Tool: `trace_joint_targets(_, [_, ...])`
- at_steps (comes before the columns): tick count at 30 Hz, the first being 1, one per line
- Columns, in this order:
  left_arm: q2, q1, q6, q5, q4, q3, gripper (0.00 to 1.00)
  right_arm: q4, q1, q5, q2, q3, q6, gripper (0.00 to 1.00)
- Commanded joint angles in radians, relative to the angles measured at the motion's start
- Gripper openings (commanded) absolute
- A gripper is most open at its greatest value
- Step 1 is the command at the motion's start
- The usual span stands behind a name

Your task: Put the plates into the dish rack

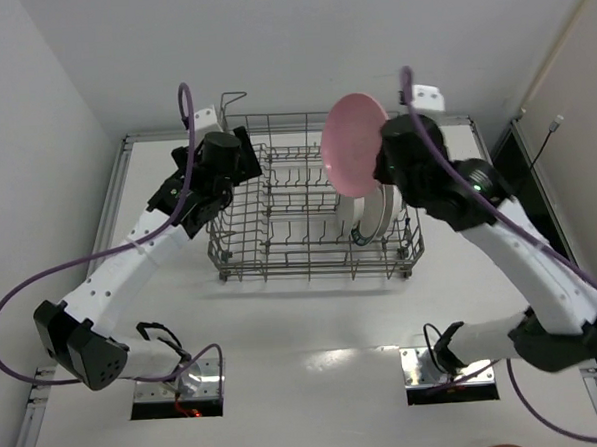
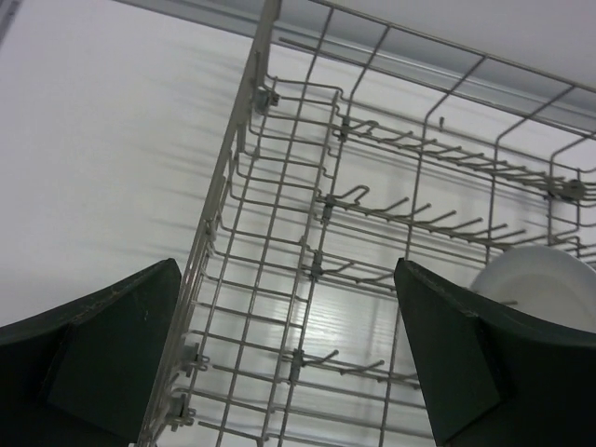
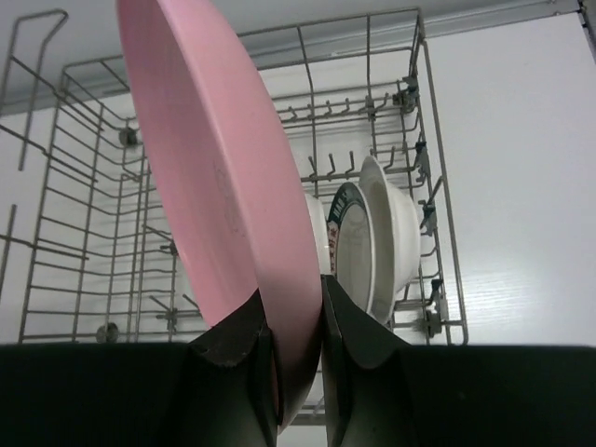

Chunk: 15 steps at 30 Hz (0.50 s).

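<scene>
Pinching the pink plate (image 3: 219,186), the right claw (image 3: 293,307) hangs over the dish rack (image 1: 311,261) (left claw (image 2: 289,363) wide)

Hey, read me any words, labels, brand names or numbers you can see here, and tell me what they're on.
No text can be read in any view.
Pink plate: a faint mark on its surface, too blurred to read.
Dark-rimmed plate: rim pattern only, no letters made out.
Dish rack: bare wire, no tag showing.
</scene>
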Motion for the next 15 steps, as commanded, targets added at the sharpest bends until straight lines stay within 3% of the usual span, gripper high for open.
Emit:
trace_joint_targets(1, [0.014, -0.019, 0.007, -0.115, 0.086, -0.016, 1.00, -0.202, 0.099, 0.212, 0.159, 0.172, 0.041, 0.00])
trace_joint_targets(6, [0.065, -0.048, -0.020, -0.161, 0.055, -0.035, 1.00, -0.433, 0.145, 0.336, 0.386, 0.374, 0.133, 0.00])
trace_joint_targets(15, [0.029, -0.048, -0.031, -0.121, 0.100, -0.104, 1.00, -0.532, 0.145, 0.373, 0.604, 0.447, 0.195, 0.00])
